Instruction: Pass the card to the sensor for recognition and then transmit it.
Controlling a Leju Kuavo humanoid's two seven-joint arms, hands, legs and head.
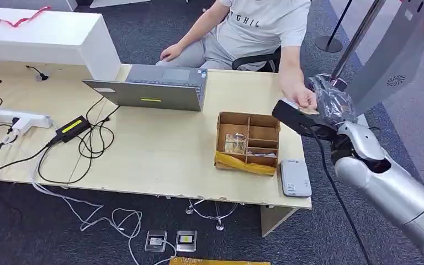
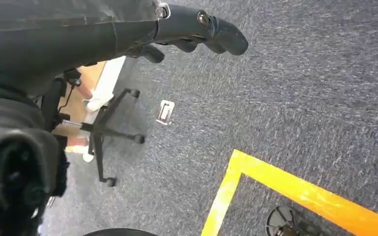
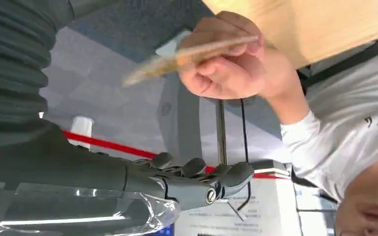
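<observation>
Tan, thin and stiff, the card (image 3: 192, 54) sits pinched in a person's hand (image 3: 226, 64) above our right hand (image 3: 197, 179), whose fingers (image 3: 226, 174) look released; we would take its free edge lightly.

Silver right arm (image 1: 389, 182), plastic-wrapped dark right hand (image 1: 331, 107), grey ribbed wrist cover.

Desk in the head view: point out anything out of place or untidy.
The grey card reader lies at the desk's front right corner, its end overhanging the edge. A cardboard divider box has yellow tape sagging loose along its front. Black cables sprawl tangled beside the laptop.
</observation>
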